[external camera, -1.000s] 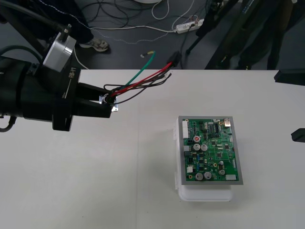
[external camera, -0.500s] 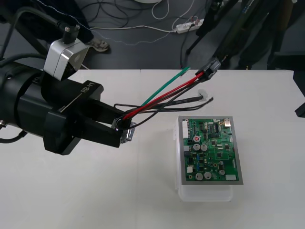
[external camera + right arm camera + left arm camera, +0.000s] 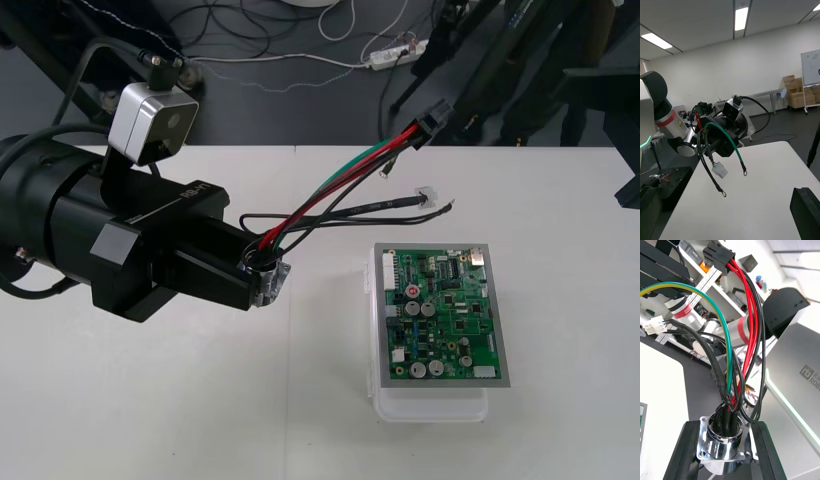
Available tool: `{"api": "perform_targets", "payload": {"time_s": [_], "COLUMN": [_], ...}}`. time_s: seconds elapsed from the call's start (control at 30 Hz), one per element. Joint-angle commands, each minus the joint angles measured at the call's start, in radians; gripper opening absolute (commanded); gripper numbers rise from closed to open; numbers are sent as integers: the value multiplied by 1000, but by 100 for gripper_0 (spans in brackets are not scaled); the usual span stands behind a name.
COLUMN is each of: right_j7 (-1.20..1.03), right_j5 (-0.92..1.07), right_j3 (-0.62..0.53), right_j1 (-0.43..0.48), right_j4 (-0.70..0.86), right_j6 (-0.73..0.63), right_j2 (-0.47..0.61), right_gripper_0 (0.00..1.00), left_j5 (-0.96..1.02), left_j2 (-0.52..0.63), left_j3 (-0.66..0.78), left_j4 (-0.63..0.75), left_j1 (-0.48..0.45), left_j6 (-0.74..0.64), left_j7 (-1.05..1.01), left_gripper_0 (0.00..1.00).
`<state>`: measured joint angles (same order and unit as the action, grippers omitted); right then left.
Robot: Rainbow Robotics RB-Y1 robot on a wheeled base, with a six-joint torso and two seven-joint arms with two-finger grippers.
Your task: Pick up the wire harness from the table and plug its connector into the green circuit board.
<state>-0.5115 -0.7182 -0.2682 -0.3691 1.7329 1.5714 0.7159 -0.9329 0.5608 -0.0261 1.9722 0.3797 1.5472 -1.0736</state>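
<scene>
Left hand (image 3: 262, 282) is clamped on the harness's metal socket (image 3: 723, 438), up off the surface, left of the green circuit board (image 3: 440, 318). The wires (image 3: 340, 185) stretch far-right to the black plug (image 3: 432, 122), aloft past the board's far edge. That end must come nearer. Right hand (image 3: 630, 190) waits at the right edge.

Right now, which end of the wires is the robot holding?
The round metal socket, pinched by the jaws of the left gripper; the black plug sticks out free.
</scene>
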Motion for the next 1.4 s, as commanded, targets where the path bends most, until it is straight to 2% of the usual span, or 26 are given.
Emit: {"api": "perform_targets", "payload": {"time_s": [0.03,0.37,0.73,1.0,1.4], "right_j7": [18,28,21,18,16], "right_j5": [16,10,40,114,158], "right_j3": [34,101,107,155,182], "right_j1": [-82,-165,-248,-245,-175], "right_j4": [-9,-84,-116,-105,-6], "right_j6": [-1,-1,-1,-1,-1], "right_j2": [-9,-42,-101,-102,-150], "right_gripper_0": [100,100,100,100,100], "left_j5": [39,89,98,124,141], "left_j2": [-19,-39,-38,-33,-35], "left_j3": [-15,-95,-193,-219,-222], "left_j4": [-4,-24,-55,-59,-87], "left_j1": [38,45,100,99,82], "left_j6": [24,24,24,24,24], "left_j7": [-74,-95,-92,-94,-89], "left_gripper_0": [0,0,0,0,0]}}
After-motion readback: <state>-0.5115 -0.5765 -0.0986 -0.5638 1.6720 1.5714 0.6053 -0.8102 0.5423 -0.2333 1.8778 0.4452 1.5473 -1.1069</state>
